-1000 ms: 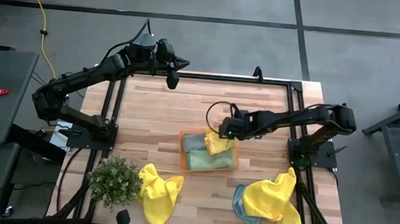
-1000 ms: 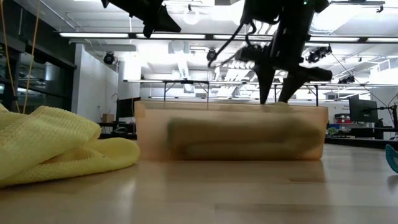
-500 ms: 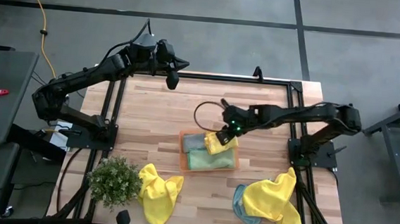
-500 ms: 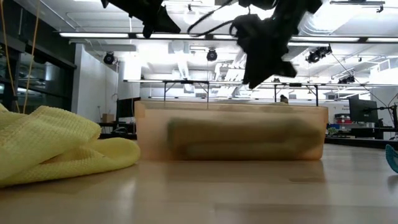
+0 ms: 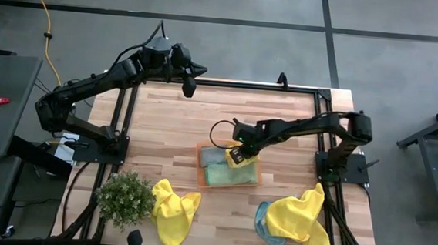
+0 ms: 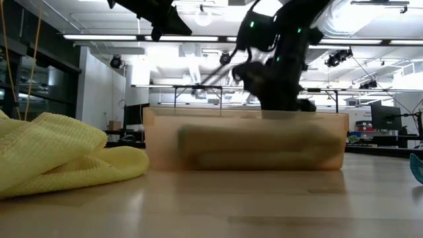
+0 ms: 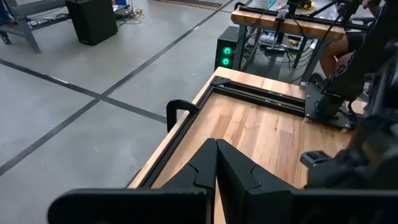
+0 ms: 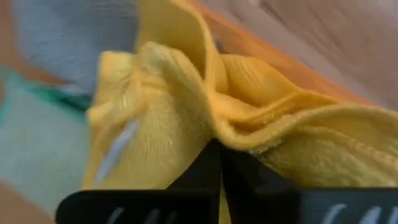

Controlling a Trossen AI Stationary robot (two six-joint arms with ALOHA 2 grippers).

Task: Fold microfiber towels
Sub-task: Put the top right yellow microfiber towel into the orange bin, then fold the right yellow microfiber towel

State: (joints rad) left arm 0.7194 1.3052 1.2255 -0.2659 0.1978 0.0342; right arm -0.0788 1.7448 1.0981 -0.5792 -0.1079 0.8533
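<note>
Towel, bright yellow fuzzy microfiber, bunched in right part of flat orange square tray at table centre, beside folded pale green and grey-blue cloths; ridged folds rise before right gripper, its fingers pressed together and nudging the cloth, likely tamping it into tray. Nothing clamped. Left gripper closed, empty, waiting above far left table edge. Unfolded yellow towels lie near edge.
</note>
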